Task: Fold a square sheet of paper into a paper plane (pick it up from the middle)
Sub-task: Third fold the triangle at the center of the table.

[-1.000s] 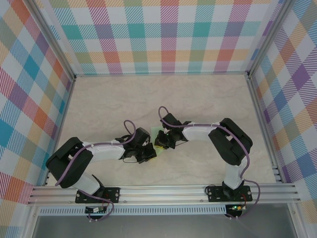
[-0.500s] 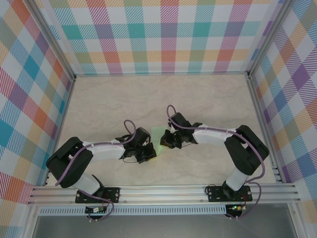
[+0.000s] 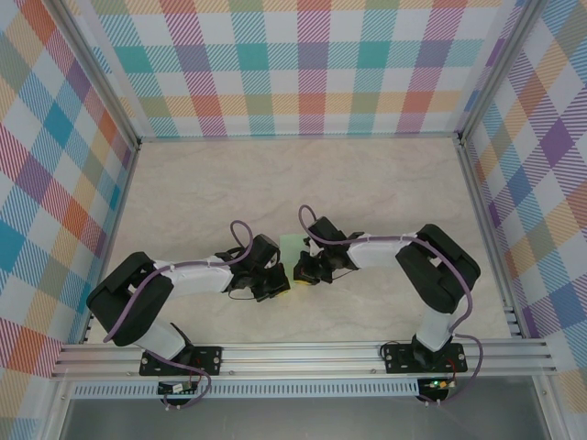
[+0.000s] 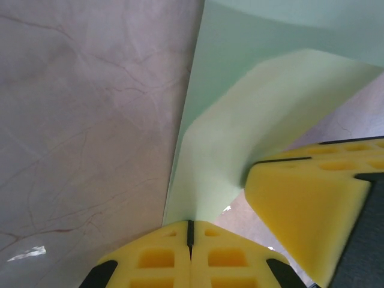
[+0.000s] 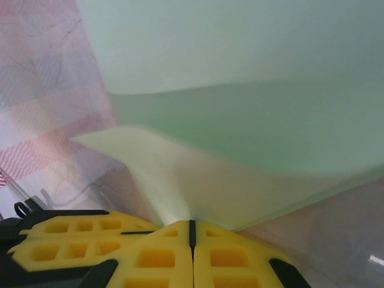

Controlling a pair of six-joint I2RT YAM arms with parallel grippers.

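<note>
Your left gripper [image 4: 189,227] has its yellow foam fingers [image 4: 157,259] pressed tight together, with the near edge of the square sheet of pale mint-green paper [image 4: 240,126] pinched in the seam between them. Your right gripper [image 5: 192,225] is just as tightly closed, nipping the same sheet a little further along that edge. From above, the two grippers sit just beside each other at mid-table, left [image 3: 275,286] and right [image 3: 301,272], with the sheet [image 3: 291,246] reaching away from them.

The pinched edge is raised and curls in a soft arch. The rest of the sheet seems to lie flat on the pale marbled table [image 3: 211,183]. No crease shows yet, so I judge this as the opening fold, early in the task.

Next you would carry the lifted edge over onto the flat part. That calls for both arms moving together, so the paper is neither stretched nor twisted, and for lining up the edges before pressing down.

Watch the sheet's straight left edge running away from your left fingers, because it is your guide for alignment. There is hardly any room between the fingertips. Beyond the sheet and to both sides the table lies open, and the checked walls [image 3: 303,73] stand well apart.
</note>
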